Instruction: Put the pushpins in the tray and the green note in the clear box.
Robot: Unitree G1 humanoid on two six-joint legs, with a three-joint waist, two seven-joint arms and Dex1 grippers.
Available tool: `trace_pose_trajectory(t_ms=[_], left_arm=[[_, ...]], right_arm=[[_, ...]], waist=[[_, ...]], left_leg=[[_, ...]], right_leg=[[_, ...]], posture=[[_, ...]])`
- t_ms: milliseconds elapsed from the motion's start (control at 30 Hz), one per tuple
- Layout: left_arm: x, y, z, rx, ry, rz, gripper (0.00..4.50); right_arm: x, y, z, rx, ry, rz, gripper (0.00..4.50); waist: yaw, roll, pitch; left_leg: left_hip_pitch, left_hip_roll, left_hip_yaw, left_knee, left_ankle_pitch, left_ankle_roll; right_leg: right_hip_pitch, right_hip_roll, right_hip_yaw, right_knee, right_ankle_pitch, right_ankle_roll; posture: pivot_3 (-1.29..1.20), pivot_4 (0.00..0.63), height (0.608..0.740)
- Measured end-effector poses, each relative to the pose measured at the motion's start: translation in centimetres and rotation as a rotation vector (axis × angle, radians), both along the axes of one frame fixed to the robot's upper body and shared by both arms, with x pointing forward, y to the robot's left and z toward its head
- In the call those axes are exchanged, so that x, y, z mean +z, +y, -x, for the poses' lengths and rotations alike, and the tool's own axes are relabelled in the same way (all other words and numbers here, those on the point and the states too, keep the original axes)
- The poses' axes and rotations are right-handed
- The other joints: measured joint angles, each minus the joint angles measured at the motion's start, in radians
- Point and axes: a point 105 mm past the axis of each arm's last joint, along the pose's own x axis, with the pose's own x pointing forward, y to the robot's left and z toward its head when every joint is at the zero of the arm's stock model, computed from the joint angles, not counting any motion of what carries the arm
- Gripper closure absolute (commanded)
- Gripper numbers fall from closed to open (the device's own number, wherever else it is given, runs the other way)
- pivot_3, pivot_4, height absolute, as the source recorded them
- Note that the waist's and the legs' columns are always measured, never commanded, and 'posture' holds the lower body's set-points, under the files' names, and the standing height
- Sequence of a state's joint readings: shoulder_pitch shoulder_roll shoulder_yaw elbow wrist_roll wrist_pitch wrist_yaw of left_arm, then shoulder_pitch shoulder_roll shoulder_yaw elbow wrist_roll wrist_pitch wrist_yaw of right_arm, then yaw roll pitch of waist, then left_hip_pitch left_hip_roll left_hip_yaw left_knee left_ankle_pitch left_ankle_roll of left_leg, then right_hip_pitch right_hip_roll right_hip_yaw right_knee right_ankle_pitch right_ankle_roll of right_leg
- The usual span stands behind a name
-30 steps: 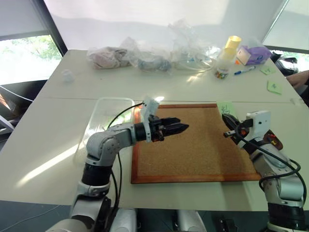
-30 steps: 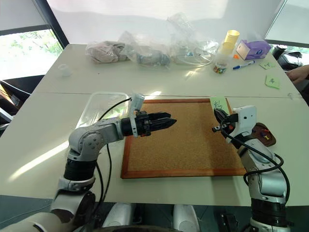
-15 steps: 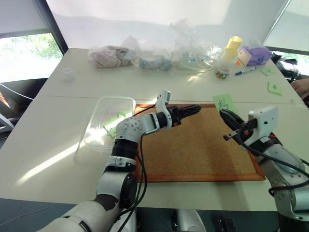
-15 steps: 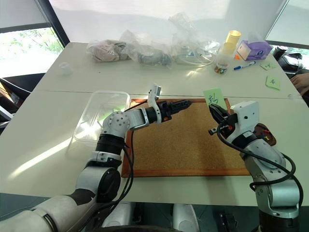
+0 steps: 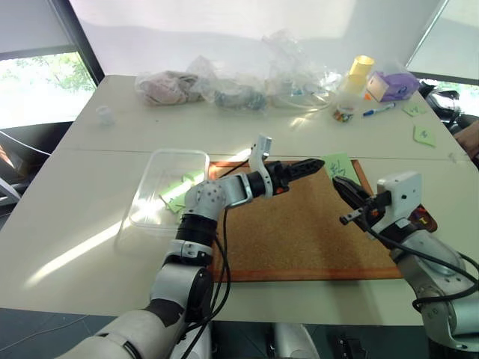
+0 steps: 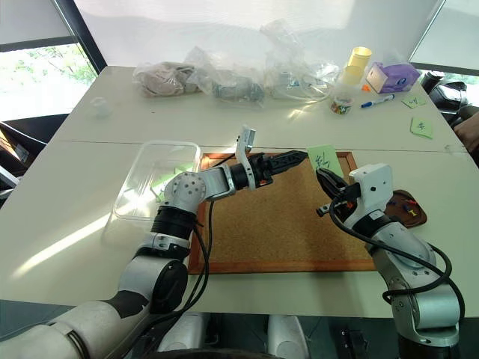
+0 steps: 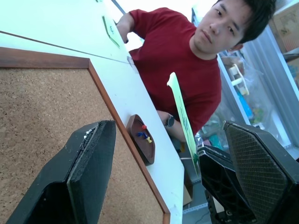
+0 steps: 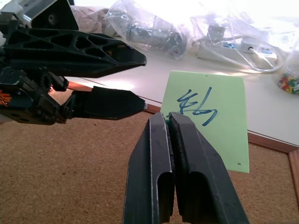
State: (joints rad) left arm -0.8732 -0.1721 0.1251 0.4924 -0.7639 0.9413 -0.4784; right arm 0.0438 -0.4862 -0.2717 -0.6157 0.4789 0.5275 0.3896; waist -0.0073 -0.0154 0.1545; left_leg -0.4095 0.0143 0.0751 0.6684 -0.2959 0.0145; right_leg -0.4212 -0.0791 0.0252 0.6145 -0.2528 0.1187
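Green note stands upright over the far right part of the cork board, and we hold it by its lower edge in our right gripper, whose two black fingers are pressed flat together on the paper. Our left gripper reaches across the board from the left with its jaws standing wide, the tips just beside the note's left edge and level with it. In the left wrist view the note shows edge-on, between the two open fingers, so the sheet's plane lines up with the gap.

That is the relation we judge the next move to turn on: the note lies straight ahead of the left jaws, its tall axis rising above the right gripper's pinch, leaving free paper to take. It looks like a hand-over, since the clear box sits on the table right beside the board's left edge, on the left arm's side and far from the right arm.

Pushpins, red, yellow and blue, already lie in the brown tray just off the board's right edge. A person in a red shirt sits beyond the table's right side.
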Motion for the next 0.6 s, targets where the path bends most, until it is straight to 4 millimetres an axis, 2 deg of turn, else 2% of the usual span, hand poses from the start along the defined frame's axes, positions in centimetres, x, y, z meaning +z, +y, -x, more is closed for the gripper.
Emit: trace_pose_trajectory(t_ms=[133, 267, 333, 400, 433, 467, 600], left_arm=[[0.2, -0.7, -0.4, 0.004, -0.006, -0.001, 0.44], [0.5, -1.1, -0.9, 0.019, -0.026, 0.003, 1.61], [0.0, -1.2, -0.9, 0.021, -0.015, -0.003, 2.67], [0.0, -1.2, -0.9, 0.022, -0.020, -0.004, 3.40], [0.0, -1.3, -0.9, 0.019, -0.023, -0.007, 3.97], [0.0, -1.3, -0.9, 0.017, -0.025, -0.009, 4.36], [-0.1, -1.6, -0.6, 0.002, -0.044, -0.028, 4.47]], right_arm=[[-0.1, 1.2, 0.3, 0.039, 0.008, -0.018, 4.50], [0.1, 1.9, 0.6, 0.056, 0.002, -0.020, 4.50], [-0.2, 2.0, 0.7, 0.056, 0.013, -0.023, 4.50], [-0.4, 2.2, 0.8, 0.058, 0.023, -0.029, 4.50], [-0.4, 2.2, 0.9, 0.060, 0.022, -0.035, 4.50], [-0.3, 2.3, 0.9, 0.061, 0.021, -0.036, 4.50], [-0.1, 2.5, 1.0, 0.066, 0.013, -0.035, 4.50]], waist=[[0.001, 0.000, 0.000], [0.000, 0.000, 0.000], [0.000, 0.000, 0.000], [0.000, 0.000, 0.000], [0.000, 0.000, 0.000], [0.000, 0.000, 0.000], [0.000, 0.000, 0.000]], left_leg=[[0.000, 0.000, 0.000, 0.000, 0.000, 0.000], [0.000, 0.000, 0.000, 0.000, 0.000, 0.000], [0.000, 0.000, 0.000, 0.000, 0.000, 0.000], [0.000, 0.000, 0.000, 0.000, 0.000, 0.000], [0.000, 0.000, 0.000, 0.000, 0.000, 0.000], [0.000, 0.000, 0.000, 0.000, 0.000, 0.000], [0.000, 0.000, 0.000, 0.000, 0.000, 0.000]], right_leg=[[0.000, 0.000, 0.000, 0.000, 0.000, 0.000], [0.000, 0.000, 0.000, 0.000, 0.000, 0.000], [0.000, 0.000, 0.000, 0.000, 0.000, 0.000], [0.000, 0.000, 0.000, 0.000, 0.000, 0.000], [0.000, 0.000, 0.000, 0.000, 0.000, 0.000], [0.000, 0.000, 0.000, 0.000, 0.000, 0.000], [0.000, 0.000, 0.000, 0.000, 0.000, 0.000]], posture=[[0.00, 0.150, 0.740], [0.00, 0.150, 0.740], [0.00, 0.150, 0.740], [0.00, 0.150, 0.740], [0.00, 0.150, 0.740], [0.00, 0.150, 0.740], [0.00, 0.150, 0.740]])
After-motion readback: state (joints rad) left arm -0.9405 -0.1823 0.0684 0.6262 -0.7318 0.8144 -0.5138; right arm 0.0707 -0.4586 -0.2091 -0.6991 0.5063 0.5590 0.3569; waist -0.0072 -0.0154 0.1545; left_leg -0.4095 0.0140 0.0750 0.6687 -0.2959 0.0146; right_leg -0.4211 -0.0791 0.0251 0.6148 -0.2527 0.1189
